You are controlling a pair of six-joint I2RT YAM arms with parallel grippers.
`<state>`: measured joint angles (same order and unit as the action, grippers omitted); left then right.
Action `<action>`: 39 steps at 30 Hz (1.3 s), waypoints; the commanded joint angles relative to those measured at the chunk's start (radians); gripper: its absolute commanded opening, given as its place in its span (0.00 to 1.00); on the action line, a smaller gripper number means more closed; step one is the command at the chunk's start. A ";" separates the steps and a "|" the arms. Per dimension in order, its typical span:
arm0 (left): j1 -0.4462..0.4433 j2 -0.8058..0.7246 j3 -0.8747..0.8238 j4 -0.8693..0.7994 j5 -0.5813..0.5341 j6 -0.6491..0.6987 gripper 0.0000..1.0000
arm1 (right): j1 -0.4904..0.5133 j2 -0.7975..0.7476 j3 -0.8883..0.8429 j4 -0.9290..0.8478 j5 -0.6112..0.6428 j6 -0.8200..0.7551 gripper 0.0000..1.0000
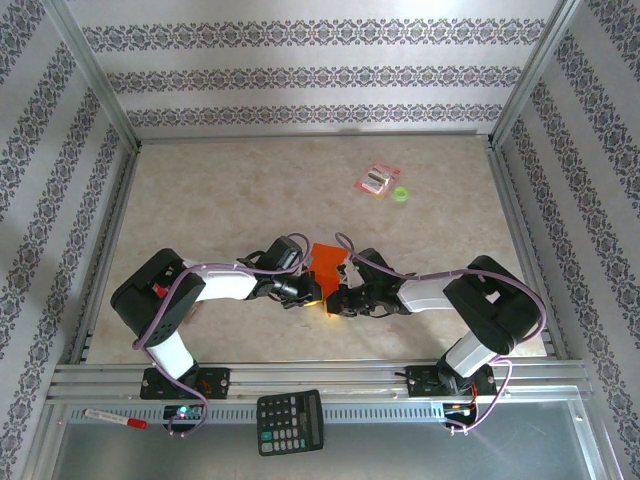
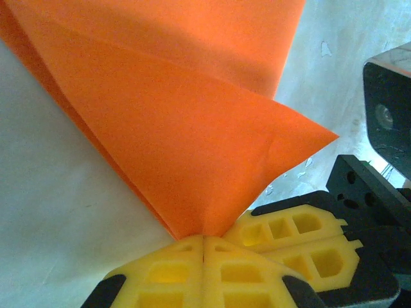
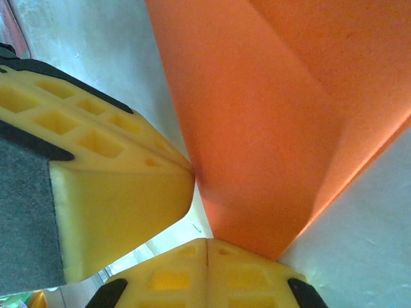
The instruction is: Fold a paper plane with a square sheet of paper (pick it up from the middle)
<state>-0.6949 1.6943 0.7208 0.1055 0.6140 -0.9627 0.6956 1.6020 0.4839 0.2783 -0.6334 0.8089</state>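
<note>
Paper (image 1: pixel 326 258) largely hidden by arms (image 1: pixel 225 283); tip meets closed left tool (image 2: pixel 203 247).

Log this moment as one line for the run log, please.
phase: mid-fold | orange paper: partly folded, creased | left gripper: shut on paper tip | right gripper: shut on paper beside it | calculator: at near edge

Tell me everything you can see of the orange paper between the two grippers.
The orange paper is thin, matte and bright, folded into layered flaps with sharp creases and one pointed corner. It sits over the middle of the pale table. The left gripper and the right gripper each pinch its near end.
</note>
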 commanded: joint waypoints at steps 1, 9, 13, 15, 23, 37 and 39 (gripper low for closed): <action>-0.011 0.002 0.030 0.025 0.013 -0.015 0.00 | -0.004 0.068 -0.042 -0.107 0.094 -0.019 0.00; -0.001 0.079 0.057 0.016 -0.005 0.011 0.00 | -0.005 0.070 -0.045 -0.118 0.100 -0.007 0.00; 0.014 0.092 0.059 -0.003 -0.023 0.036 0.00 | -0.004 0.066 -0.053 -0.143 0.110 0.001 0.00; 0.019 0.097 0.062 -0.017 -0.035 0.052 0.00 | -0.005 0.066 -0.052 -0.161 0.116 0.003 0.00; 0.063 0.113 0.065 -0.027 -0.025 0.084 0.00 | -0.005 0.070 -0.043 -0.235 0.130 -0.002 0.00; 0.080 0.134 0.054 -0.008 0.003 0.079 0.00 | -0.019 -0.126 0.013 -0.227 0.076 -0.019 0.00; 0.080 0.135 0.050 -0.007 0.003 0.082 0.00 | -0.020 -0.134 0.035 -0.203 0.076 -0.008 0.00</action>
<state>-0.6262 1.8008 0.8009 0.1219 0.6476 -0.8902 0.6838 1.4990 0.4995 0.1104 -0.5915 0.8059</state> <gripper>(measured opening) 0.049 0.040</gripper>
